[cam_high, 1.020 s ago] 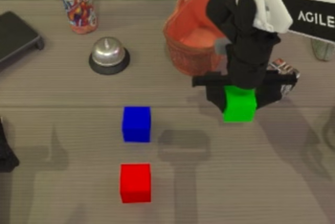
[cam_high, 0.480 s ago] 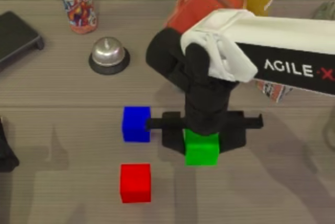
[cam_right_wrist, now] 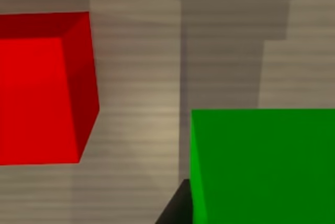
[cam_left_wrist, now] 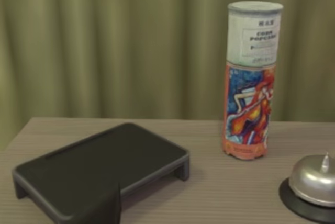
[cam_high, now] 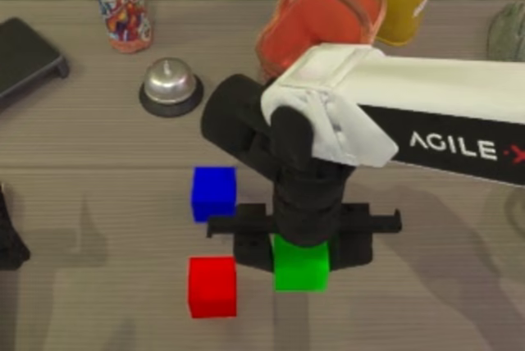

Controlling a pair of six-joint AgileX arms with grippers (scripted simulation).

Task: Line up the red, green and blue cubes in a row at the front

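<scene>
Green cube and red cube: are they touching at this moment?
Apart. The right wrist view shows a strip of bare table between the green cube and the red cube; the top view shows the gap too.

Even, soft light fills all three views, with no glare. On the table, faint broad shadows fall from above, a darker one under the right arm. The green cube and red cube fill the right wrist view, flat-shaded. The curtain looks soft.

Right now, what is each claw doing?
Right claw: closed on the green cube, beside the red cube.
Left claw: idle, holding nothing.
</scene>
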